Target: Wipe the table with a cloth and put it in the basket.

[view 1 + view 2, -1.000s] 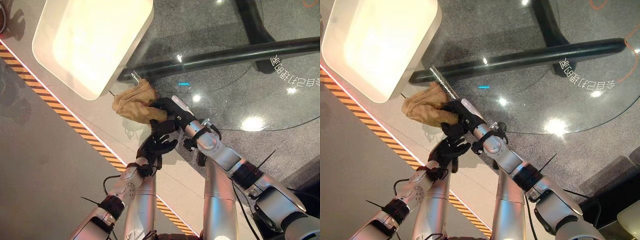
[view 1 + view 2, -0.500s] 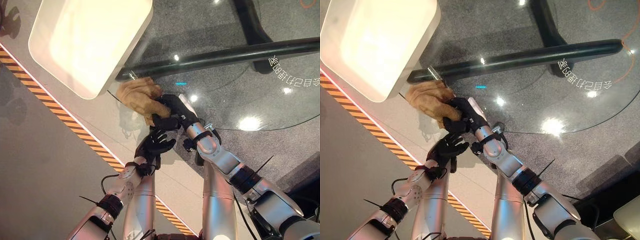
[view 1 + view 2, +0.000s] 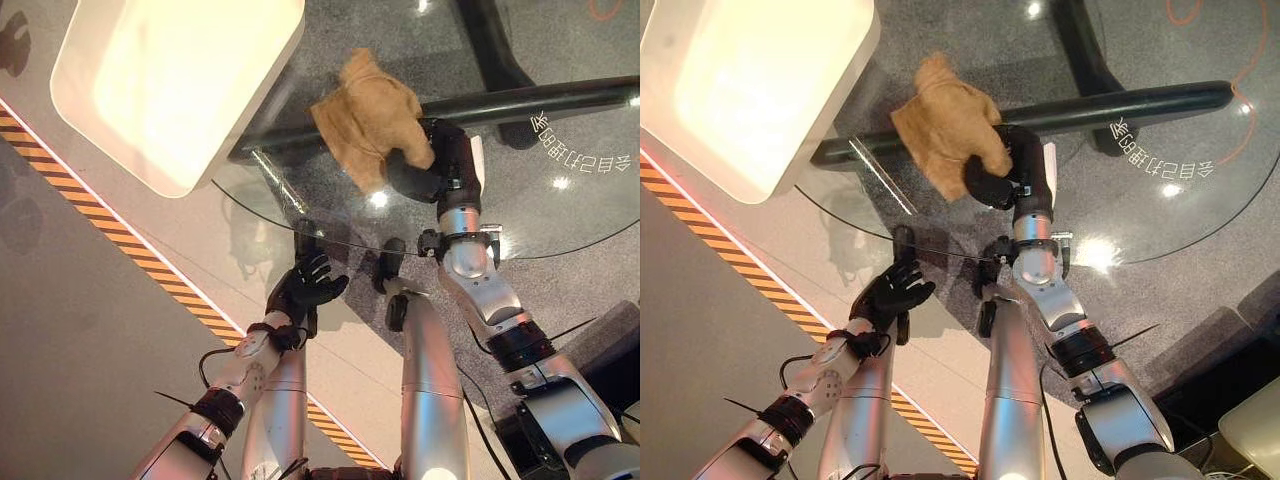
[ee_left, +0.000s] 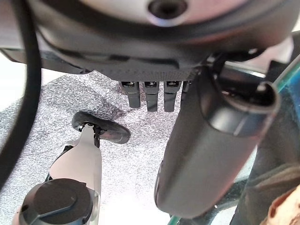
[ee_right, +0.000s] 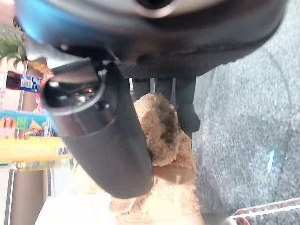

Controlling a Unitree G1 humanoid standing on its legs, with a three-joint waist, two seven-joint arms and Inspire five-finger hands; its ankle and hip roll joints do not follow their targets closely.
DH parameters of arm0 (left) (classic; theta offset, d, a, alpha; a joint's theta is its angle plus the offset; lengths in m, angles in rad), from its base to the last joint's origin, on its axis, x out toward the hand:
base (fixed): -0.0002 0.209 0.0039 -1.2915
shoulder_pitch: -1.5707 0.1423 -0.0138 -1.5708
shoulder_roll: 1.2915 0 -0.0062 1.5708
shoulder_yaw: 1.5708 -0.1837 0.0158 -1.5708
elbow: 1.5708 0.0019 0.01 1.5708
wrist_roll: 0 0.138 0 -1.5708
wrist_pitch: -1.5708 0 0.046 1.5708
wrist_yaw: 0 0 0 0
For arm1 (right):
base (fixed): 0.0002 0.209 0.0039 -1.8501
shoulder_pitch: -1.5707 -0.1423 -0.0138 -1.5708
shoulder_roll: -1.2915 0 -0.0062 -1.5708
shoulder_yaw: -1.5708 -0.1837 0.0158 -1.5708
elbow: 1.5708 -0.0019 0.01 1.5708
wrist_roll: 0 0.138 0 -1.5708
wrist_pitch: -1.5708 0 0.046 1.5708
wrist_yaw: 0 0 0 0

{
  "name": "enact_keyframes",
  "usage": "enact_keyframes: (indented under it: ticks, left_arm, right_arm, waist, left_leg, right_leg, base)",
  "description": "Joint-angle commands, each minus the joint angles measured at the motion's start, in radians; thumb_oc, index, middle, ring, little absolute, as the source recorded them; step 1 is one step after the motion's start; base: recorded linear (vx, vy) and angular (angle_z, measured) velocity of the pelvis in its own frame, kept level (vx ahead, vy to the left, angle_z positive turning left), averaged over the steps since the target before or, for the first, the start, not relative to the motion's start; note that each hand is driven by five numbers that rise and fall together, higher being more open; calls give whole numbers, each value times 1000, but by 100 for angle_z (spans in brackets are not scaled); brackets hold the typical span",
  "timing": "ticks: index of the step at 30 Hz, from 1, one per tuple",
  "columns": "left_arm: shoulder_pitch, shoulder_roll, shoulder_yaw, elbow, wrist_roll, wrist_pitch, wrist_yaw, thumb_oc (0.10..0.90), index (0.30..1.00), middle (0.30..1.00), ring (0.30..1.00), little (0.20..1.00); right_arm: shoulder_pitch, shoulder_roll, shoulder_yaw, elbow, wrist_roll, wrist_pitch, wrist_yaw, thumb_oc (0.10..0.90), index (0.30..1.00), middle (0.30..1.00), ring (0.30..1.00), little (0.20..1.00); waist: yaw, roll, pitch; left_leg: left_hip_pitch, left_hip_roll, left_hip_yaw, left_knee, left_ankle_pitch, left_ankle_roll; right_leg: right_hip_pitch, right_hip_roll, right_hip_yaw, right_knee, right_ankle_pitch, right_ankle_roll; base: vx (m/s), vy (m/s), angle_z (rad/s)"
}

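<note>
A crumpled tan cloth (image 3: 371, 118) lies on the round glass table (image 3: 560, 215), and my right hand (image 3: 437, 165) is shut on its near edge. The right wrist view shows the cloth (image 5: 165, 140) bunched between the thumb and the curled fingers (image 5: 186, 105). My left hand (image 3: 307, 285) hangs open below the table's near rim (image 3: 850, 225), fingers spread and holding nothing. A cream-white basket (image 3: 170, 80) with rounded corners stands at the table's far left, its corner close to the cloth.
A black table base (image 3: 540, 98) shows through the glass. An orange-and-black striped line (image 3: 120, 235) crosses the grey floor on the left. Shelves with colourful goods (image 5: 23, 122) appear in the right wrist view.
My right hand has swept the cloth away from the table's near-left rim, up and to the right across the glass. The left hand has barely moved.
</note>
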Motion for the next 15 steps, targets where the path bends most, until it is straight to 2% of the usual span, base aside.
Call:
enact_keyframes:
  ticks: [1,7,10,11,12,13,15]
  left_arm:
    - [143,-14,-13,15,19,13,-26,800,900,900,900,900]
    - [146,-10,-17,18,16,6,-31,800,900,900,900,900]
    - [151,-1,-23,17,11,-2,-34,800,900,900,900,900]
    - [129,2,-18,16,9,-4,-33,800,900,900,900,900]
    - [131,4,-19,15,8,-6,-33,800,900,900,900,900]
    - [150,2,-24,17,7,-6,-34,800,900,900,900,900]
    - [154,6,-26,13,5,-9,-35,800,900,900,900,900]
  right_arm:
    - [0,-103,-116,-57,28,-32,-115,100,300,300,300,200]
    - [-22,-130,-140,-17,40,-36,-159,100,300,300,300,200]
    - [-57,-175,-169,37,48,-17,-222,100,300,300,300,200]
    - [-80,-187,-179,45,44,-11,-237,100,300,300,300,200]
    - [-80,-196,-184,55,44,-5,-251,100,300,300,300,200]
    - [-63,-193,-179,59,45,-5,-253,100,300,300,300,200]
    - [-66,-216,-188,87,43,6,-291,100,300,300,300,200]
  waist:
    - [-4,4,-11]
    - [-2,6,-11]
    - [0,7,-11]
    - [-4,4,-11]
    - [-5,4,-11]
    - [-2,5,-11]
    - [-3,6,-11]
  left_leg:
    - [-7,-52,70,179,-132,88]
    - [-7,-52,69,179,-136,89]
    - [-2,-51,71,172,-138,88]
    - [-40,-54,78,164,-107,92]
    - [-39,-54,79,163,-107,92]
    - [-5,-51,72,169,-136,88]
    - [-1,-50,73,165,-137,88]
  right_leg:
    - [28,79,29,-212,182,37]
    - [30,81,29,-218,182,36]
    - [38,85,27,-229,182,36]
    - [4,80,22,-243,212,28]
    - [6,81,22,-245,212,28]
    - [37,85,28,-234,184,36]
    - [40,87,29,-239,185,35]
  base:
    - [-5,-32,-1]
    - [0,0,0]
    - [-22,-14,-3]
    - [-51,-14,-7]
    - [-3,-7,-4]
    - [46,-4,-2]
    - [2,-10,-1]
